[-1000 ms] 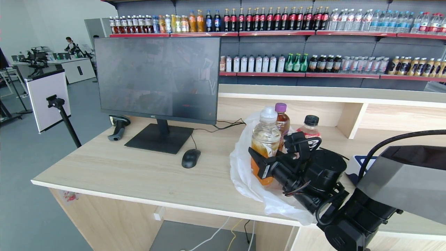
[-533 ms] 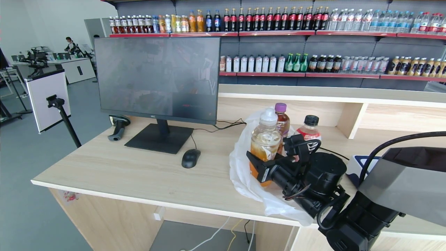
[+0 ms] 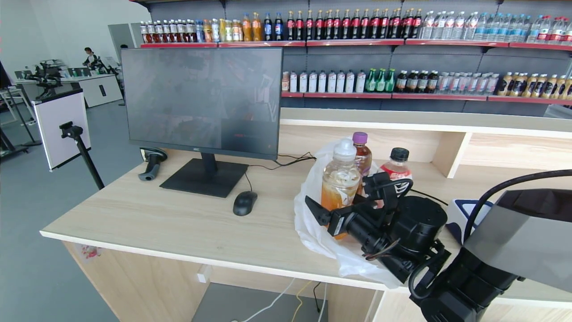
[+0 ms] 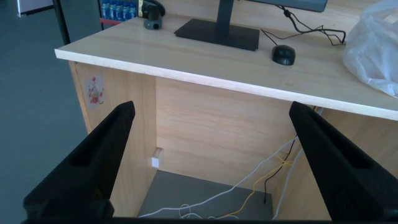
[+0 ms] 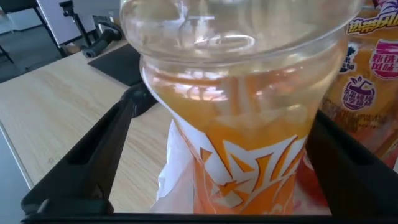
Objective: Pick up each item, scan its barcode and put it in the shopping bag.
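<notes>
A clear bottle of orange drink with a white cap (image 3: 340,179) stands upright in the white plastic shopping bag (image 3: 313,223) on the counter. My right gripper (image 3: 335,199) is open around its lower half, fingers spread to either side; in the right wrist view the bottle (image 5: 242,124) sits between the parted fingers (image 5: 81,168). A purple-capped bottle (image 3: 361,154) and a black-capped, red-labelled bottle (image 3: 397,165) stand just behind it in the bag. My left gripper (image 4: 210,109) hangs open and empty below the counter's front edge.
A monitor (image 3: 203,100), a black mouse (image 3: 245,202) and a handheld scanner (image 3: 152,163) occupy the counter's left half. A white and blue box (image 3: 464,212) lies at the right. Shelves of bottles line the back wall. Cables hang under the counter.
My right gripper's fingers have spread apart, letting go of the orange bottle, which has sunk slightly and now stands in the bag. The arm has drawn back a little.
</notes>
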Available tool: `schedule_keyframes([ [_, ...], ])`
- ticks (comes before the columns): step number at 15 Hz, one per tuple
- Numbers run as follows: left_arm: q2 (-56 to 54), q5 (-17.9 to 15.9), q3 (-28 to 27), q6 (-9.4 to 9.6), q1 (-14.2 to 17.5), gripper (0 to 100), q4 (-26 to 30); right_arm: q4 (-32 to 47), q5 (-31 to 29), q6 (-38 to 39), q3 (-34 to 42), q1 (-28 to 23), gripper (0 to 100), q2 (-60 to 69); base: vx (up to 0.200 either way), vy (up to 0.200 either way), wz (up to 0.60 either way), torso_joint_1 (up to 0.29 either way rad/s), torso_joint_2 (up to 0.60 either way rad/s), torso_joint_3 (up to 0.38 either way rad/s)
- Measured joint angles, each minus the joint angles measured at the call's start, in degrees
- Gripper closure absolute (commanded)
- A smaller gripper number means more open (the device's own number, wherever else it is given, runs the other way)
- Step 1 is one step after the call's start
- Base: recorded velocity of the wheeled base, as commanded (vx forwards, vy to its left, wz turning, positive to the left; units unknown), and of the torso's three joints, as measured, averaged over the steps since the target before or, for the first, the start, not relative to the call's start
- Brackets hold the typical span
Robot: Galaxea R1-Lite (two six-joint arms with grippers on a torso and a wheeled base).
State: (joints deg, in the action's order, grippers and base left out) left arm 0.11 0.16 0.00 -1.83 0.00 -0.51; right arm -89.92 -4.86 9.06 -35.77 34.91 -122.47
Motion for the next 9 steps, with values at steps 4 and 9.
schedule_keyframes([
  [4,0.00,0.00,0.00,0.06,0.00,0,-0.06,0.00,-0.02,0.00,1.54,0.69,0,1.29,0.000,0.000,0.00,0.000,0.00,0.000],
  [9,0.00,0.00,0.00,0.11,0.00,0,-0.06,-0.02,0.02,-0.02,3.02,0.74,0,3.15,0.000,0.000,0.00,0.000,0.00,0.000],
])
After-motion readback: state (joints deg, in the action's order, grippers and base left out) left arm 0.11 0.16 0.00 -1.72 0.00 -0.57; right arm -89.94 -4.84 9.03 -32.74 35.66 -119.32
